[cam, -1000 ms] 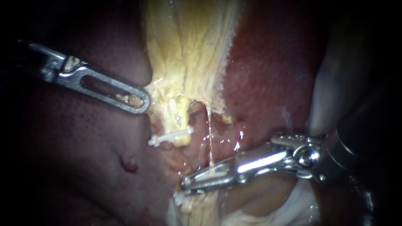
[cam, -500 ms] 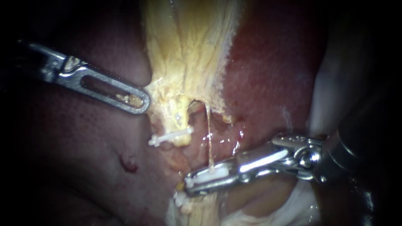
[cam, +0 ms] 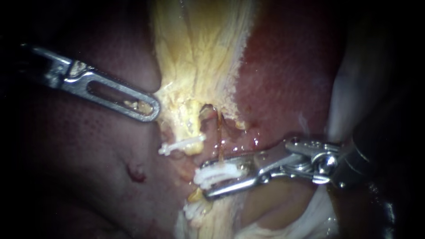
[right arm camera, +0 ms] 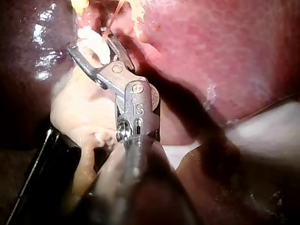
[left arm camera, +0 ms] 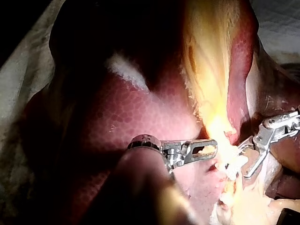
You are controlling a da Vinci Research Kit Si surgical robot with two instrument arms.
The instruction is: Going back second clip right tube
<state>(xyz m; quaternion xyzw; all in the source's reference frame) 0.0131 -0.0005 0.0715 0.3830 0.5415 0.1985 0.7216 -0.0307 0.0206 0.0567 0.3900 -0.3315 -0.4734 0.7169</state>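
Note:
The pale yellow gallbladder (cam: 199, 53) hangs over the red liver (cam: 283, 79). My left instrument (cam: 152, 108) comes in from the left, its slotted jaws shut on the gallbladder's edge; it shows too in the left wrist view (left arm camera: 211, 148). A thin right tube (cam: 219, 137) runs down to a white clip (cam: 216, 173). That clip lies between the jaws of my right instrument (cam: 205, 180), which stand open around it. The right wrist view shows the same: instrument (right arm camera: 90, 40), clip (right arm camera: 94, 44). Another white clip (cam: 181, 145) crosses the left tube.
A further white clip (cam: 192, 210) sits lower on the pale tissue below the right instrument. White tissue (cam: 318, 217) lies at the lower right. A small dark red spot (cam: 137, 173) marks the liver at lower left.
The right instrument's jaws have spread apart and drawn slightly back to the right, baring the white clip on the right tube. The left instrument has held still.

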